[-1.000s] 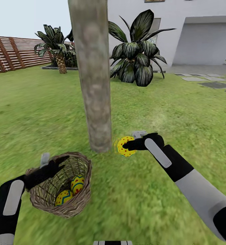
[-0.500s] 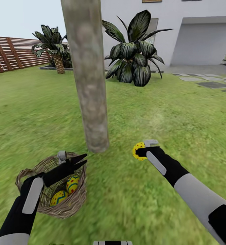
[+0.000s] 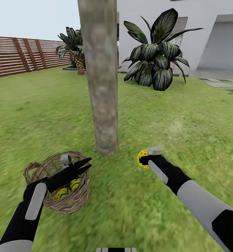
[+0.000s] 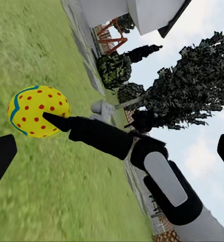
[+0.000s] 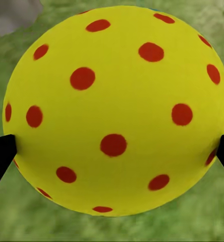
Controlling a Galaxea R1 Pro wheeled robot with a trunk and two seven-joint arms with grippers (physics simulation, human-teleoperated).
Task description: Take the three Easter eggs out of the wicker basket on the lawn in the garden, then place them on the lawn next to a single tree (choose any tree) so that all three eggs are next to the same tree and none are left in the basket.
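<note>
Yellow with red dots, one Easter egg sits pinched between the fingers of the right gripper, low over the lawn at about four o'clock from the tree trunk's base; the right wrist view shows both fingertips touching the egg's sides. The other two eggs lie in the wicker basket, at about seven o'clock from the trunk. The left gripper hovers over the basket's far rim with its jaws parted, holding nothing.

The step in hand appears to be setting down the first egg beside the tree. The next move calls for lowering it to the grass, then releasing gently so it does not roll away.

Compared with a second ago, the right gripper and egg have dropped and moved out from the trunk, and the left gripper has moved right across the basket. The whole view has also shifted, so the camera moved.
</note>
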